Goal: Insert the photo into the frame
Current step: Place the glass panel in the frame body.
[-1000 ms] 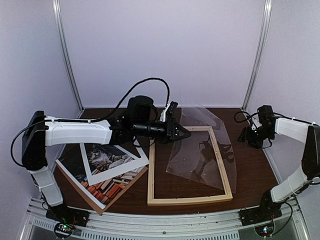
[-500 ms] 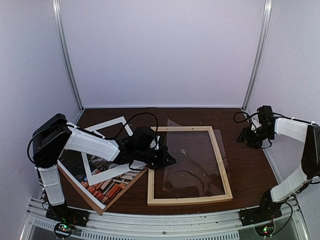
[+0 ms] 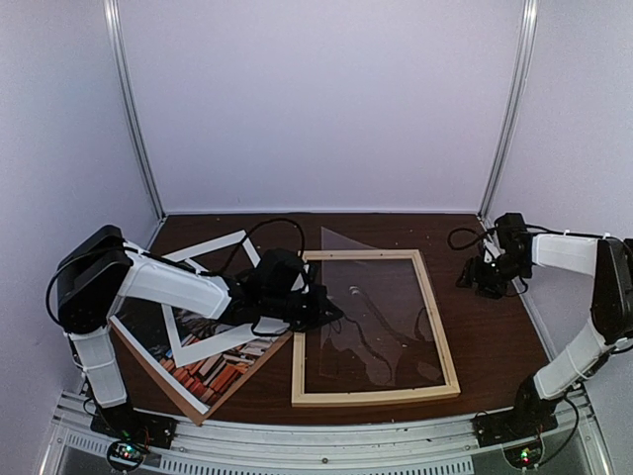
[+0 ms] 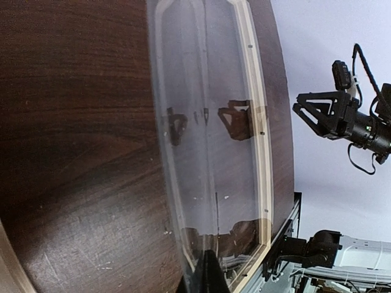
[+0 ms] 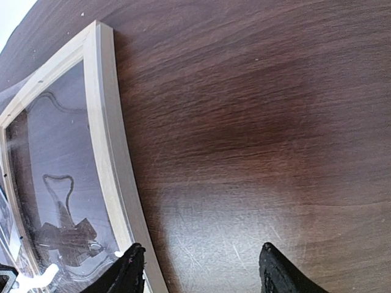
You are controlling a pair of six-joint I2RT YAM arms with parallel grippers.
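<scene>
The photo (image 3: pixel 213 374) is lying face up near the near-left corner of the desk (image 3: pixel 495 336). It is resting on a brown backing board (image 3: pixel 158 379), is partly covered by a white mat (image 3: pixel 213 245), and is sitting wholly outside the frame (image 3: pixel 376 398). The frame is lying flat between the desk's centre and its right edge. A clear sheet (image 3: pixel 381 317) is resting across it, one corner projecting past the far rail. The left pincer (image 3: pixel 326 315) is sitting at the frame's left rail, jaws together on the sheet's edge. The right pincer (image 3: pixel 482 285) is standing over the desk near its right edge, beside the frame, jaws apart and gripping nothing.
</scene>
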